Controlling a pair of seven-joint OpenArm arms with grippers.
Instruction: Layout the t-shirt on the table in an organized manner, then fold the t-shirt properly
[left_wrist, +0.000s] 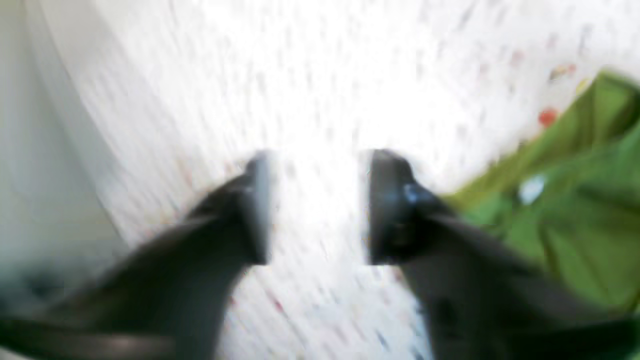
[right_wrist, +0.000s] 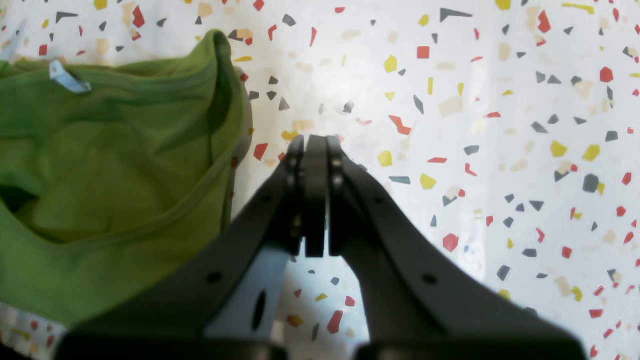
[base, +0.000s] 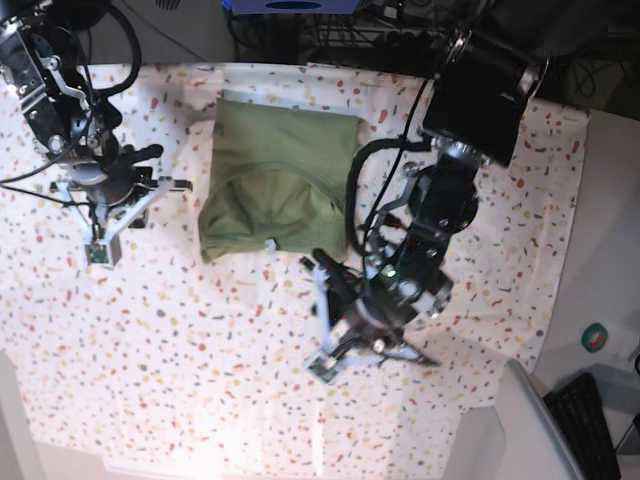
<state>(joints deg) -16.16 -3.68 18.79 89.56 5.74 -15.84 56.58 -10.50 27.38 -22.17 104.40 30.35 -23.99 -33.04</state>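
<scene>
Shirt (base: 275, 180) sits at the upper centre of your base view, folded into a rough green rectangle on the flecked desk (base: 200, 360), with its neckline and a small white tag (base: 269, 244) toward the lower edge.

Your left hand (base: 330, 335) hangs over bare desk in the lower centre of that view, just below and right of the shirt's lower edge and not touching it. Its wrist view is badly blurred, but you can make out the two dark fingers (left_wrist: 252, 205) standing wide apart with only white desk between them; the shirt (left_wrist: 575, 210) fills the right edge of that frame.

Your right hand (base: 100, 235) is at the left of the base view, well apart from the shirt. In its wrist view the hand (right_wrist: 315, 200) is pressed fully together, gripping nothing, over bare desk (right_wrist: 475, 125). The shirt (right_wrist: 110, 185) fills the left side of that frame, the tag (right_wrist: 67, 79) at upper left.
</scene>
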